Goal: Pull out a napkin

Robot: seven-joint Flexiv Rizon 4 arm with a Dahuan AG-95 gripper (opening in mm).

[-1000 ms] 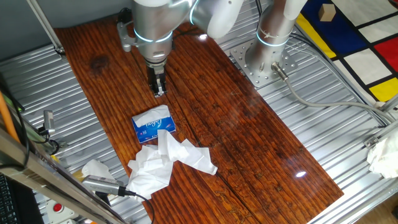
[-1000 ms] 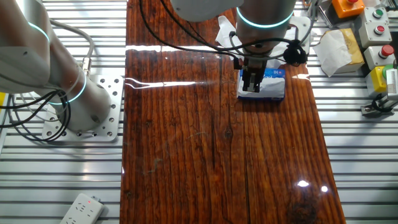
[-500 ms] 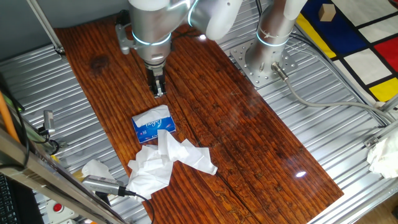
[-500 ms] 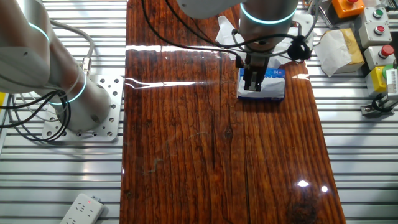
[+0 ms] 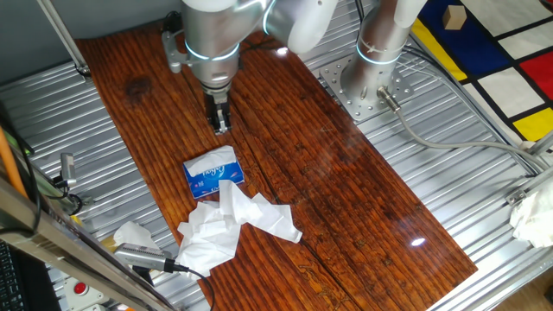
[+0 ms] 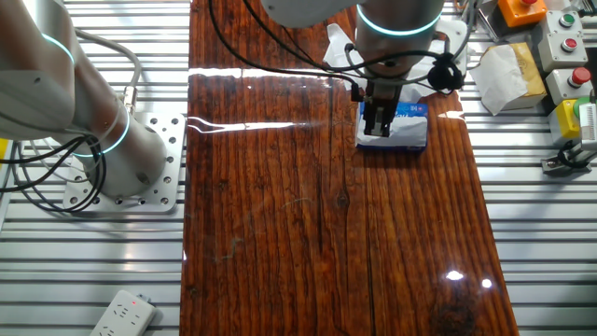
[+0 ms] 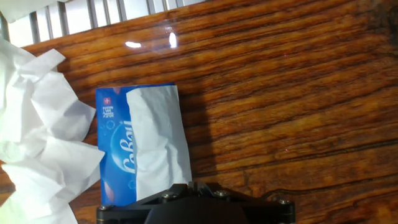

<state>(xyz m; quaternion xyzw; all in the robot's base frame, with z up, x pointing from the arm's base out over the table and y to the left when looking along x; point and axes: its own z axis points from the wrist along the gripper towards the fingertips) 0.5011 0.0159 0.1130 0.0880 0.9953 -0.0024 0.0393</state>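
Nothing moved; napkin atop pack.

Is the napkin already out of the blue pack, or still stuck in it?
Still in it. The napkin lies along the top of the blue pack, its free end spread flat, and the pincer hangs above the table, clear of it.

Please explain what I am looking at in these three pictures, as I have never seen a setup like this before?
This is a silver robot arm ending in a two-finger gripper. Two pictures come from fixed cameras on different sides of the wooden table; the third comes from a camera on the hand, looking down along the fingers. On the table lies a small blue tissue pack with a white napkin sticking out of its top. Beside the pack is a loose heap of tissues. The gripper hangs above the table close to the pack and holds nothing; its fingers are closed.
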